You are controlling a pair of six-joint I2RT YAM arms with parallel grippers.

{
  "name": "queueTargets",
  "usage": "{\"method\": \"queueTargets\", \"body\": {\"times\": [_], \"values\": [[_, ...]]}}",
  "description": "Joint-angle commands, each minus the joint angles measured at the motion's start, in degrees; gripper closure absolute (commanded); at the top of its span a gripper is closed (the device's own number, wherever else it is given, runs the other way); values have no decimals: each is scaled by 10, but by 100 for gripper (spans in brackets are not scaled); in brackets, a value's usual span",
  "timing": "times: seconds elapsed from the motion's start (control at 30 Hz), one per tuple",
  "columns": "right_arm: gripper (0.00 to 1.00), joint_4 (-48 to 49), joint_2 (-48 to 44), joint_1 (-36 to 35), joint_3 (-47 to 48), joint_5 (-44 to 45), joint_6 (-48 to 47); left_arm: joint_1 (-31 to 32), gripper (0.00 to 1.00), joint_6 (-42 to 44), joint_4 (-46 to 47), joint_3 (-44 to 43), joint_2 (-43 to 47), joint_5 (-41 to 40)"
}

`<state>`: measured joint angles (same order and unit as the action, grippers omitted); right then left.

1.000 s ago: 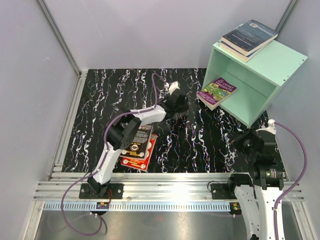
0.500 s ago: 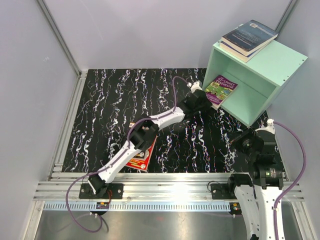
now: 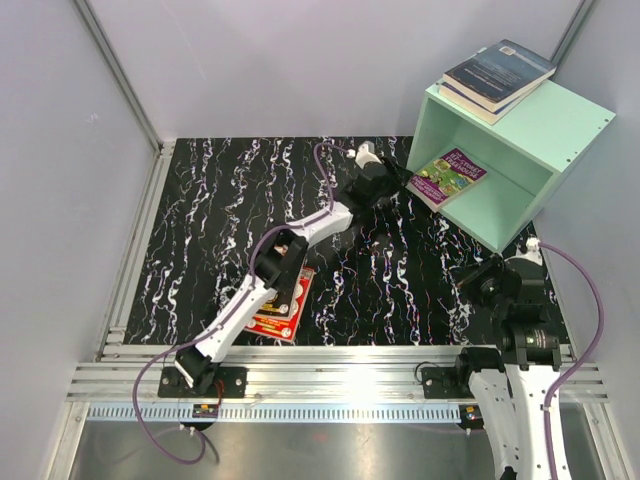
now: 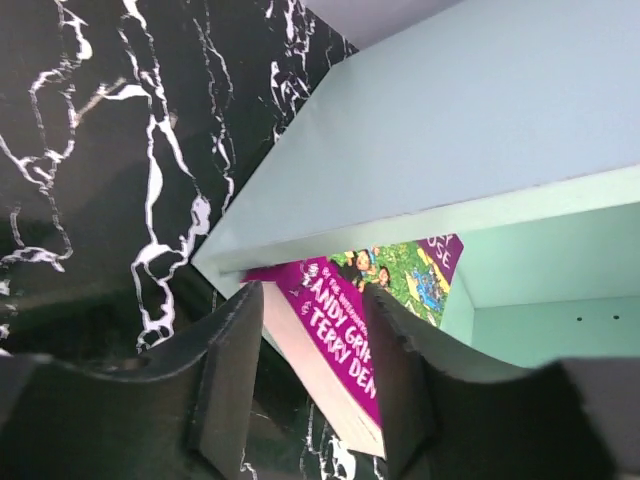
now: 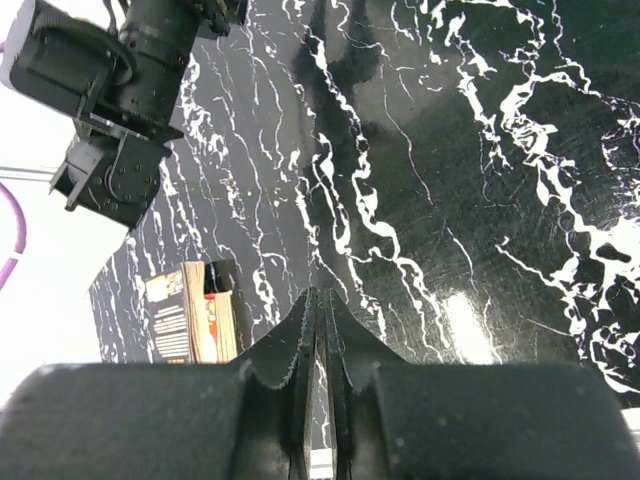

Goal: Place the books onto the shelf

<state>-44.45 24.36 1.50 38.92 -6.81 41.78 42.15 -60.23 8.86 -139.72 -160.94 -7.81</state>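
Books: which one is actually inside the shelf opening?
The purple-green book, lying inside the mint shelf on its floor, one corner poking out. The two blue ones are stacked on its top; the black and red ones lie on the table.

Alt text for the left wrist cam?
The left arm's two dark fingers stand apart, framing a corner of the purple-green Treehouse book, which lies partly inside the mint-green shelf. Black, white-veined table fills the left.
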Motion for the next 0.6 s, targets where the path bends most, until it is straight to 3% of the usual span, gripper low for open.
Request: {"method": "queueTargets", "body": {"times": [0.0, 0.1, 0.13, 0.23, 0.3, 0.37, 0.5, 0.53, 0.57], "values": [[88, 33, 1, 1, -9, -6, -7, 8, 49, 4, 91, 80, 65, 51], [83, 44, 4, 1, -18, -9, -9, 8, 45, 29, 126, 213, 179, 99], [79, 50, 8, 1, -18, -17, -14, 8, 43, 48, 129, 313, 252, 103], [33, 87, 17, 1, -19, -82, -31, 1, 39, 111, 113, 488, 394, 120], [8, 105, 25, 0, -18, -121, -29, -10, 39, 139, 49, 561, 461, 106], [0, 132, 37, -1, -29, -166, -18, -24, 38, 174, 5, 655, 554, 84], [0, 193, 29, -12, -80, -209, 27, -40, 32, 215, -141, 769, 698, -8], [0, 217, 30, -41, -90, -204, 43, -42, 28, 220, -165, 786, 748, -22], [0, 223, 34, -60, -103, -190, 50, -45, 17, 221, -182, 820, 774, -36]]}}
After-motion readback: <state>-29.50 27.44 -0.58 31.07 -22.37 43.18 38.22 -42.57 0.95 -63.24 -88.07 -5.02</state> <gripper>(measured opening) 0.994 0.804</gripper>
